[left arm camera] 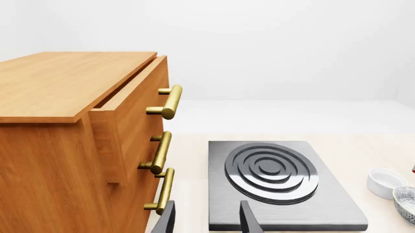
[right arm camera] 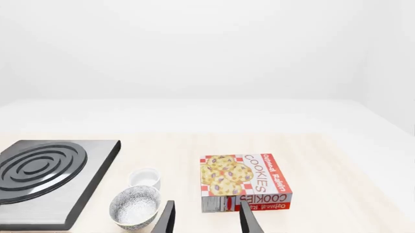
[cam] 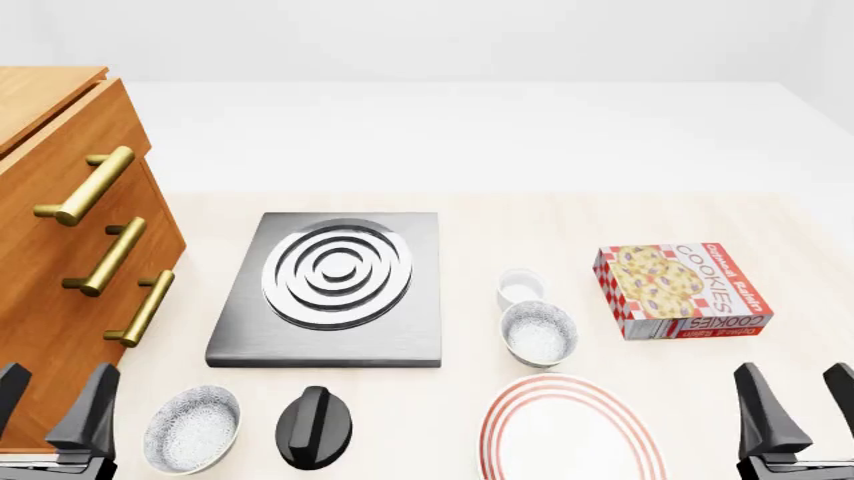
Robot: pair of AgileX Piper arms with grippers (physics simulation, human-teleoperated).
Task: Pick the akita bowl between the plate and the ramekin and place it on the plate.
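Observation:
The akita bowl (cam: 538, 333), dark speckled outside and white inside, sits upright on the table between the ramekin (cam: 521, 288) behind it and the red-ringed plate (cam: 571, 430) in front. The right wrist view shows the bowl (right arm camera: 135, 206) and ramekin (right arm camera: 145, 177) to the left of the fingers. In the left wrist view the bowl (left arm camera: 405, 201) and ramekin (left arm camera: 386, 182) lie at the picture's edge. My left gripper (cam: 47, 405) is open at the near left, far from the bowl. My right gripper (cam: 805, 405) is open at the near right, beside the plate. Neither holds anything.
A second speckled bowl (cam: 192, 428) and a black knob (cam: 318, 427) lie near the front left. A grey hob plate with rings (cam: 334, 290) is at centre left. A wooden drawer cabinet (cam: 54, 250) stands at the left, and a cookies box (cam: 681, 290) lies right of the ramekin.

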